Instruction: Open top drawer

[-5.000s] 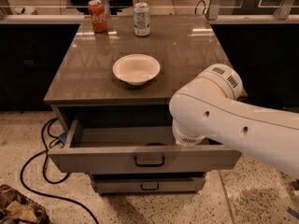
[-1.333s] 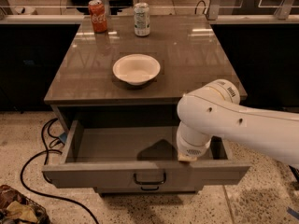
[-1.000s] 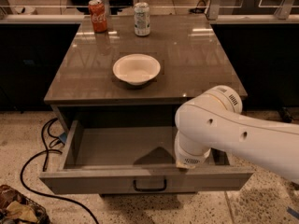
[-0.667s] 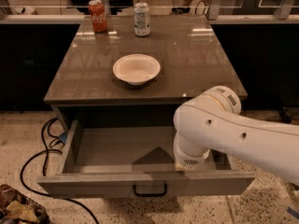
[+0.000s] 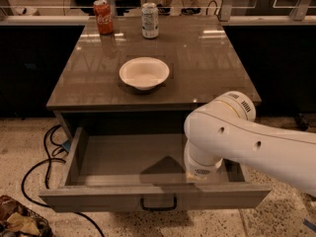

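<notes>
The top drawer (image 5: pixel 113 194) stands pulled far out from under the grey tabletop. Its plain grey box interior (image 5: pixel 128 159) shows and holds nothing. A small black loop handle (image 5: pixel 158 204) hangs mid-front. My white arm (image 5: pixel 237 139) reaches in from the right. Its wrist hangs over the drawer's right front part. The gripper is hidden beneath the wrist, near the drawer's front wall.
A white bowl (image 5: pixel 144 73) sits mid-table. A red cola can (image 5: pixel 103 17) and a silver can (image 5: pixel 149 20) stand at the far edge. Black cables (image 5: pixel 44 157) lie on the speckled floor at the left. A heap of wrappers (image 5: pixel 17 221) lies at bottom left.
The top drawer has slid further out toward the camera. My arm has drawn back with it over its right front part. The lower drawers are now hidden behind its front.
</notes>
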### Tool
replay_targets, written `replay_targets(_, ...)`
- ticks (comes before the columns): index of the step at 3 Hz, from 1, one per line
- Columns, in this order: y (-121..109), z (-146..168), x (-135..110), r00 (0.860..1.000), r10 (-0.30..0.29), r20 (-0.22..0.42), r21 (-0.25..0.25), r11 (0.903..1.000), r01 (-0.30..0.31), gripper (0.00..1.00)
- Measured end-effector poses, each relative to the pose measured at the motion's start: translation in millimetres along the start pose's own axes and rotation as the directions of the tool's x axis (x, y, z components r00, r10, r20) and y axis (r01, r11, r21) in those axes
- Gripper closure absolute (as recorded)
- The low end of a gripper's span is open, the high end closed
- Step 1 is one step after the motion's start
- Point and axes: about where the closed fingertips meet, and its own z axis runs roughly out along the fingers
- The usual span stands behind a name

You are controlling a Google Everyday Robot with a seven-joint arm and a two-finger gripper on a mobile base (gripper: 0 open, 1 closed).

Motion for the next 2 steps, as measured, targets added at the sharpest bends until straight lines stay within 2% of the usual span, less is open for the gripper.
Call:
replay_targets(1, 0.4, -0.3, 0.2, 1.0, -0.001, -0.001, 0.001, 1.0, 0.001, 0.14)
replay_targets(2, 0.8, -0.6, 0.4, 1.0, -0.001, -0.002, 0.001, 1.0, 0.001, 0.0)
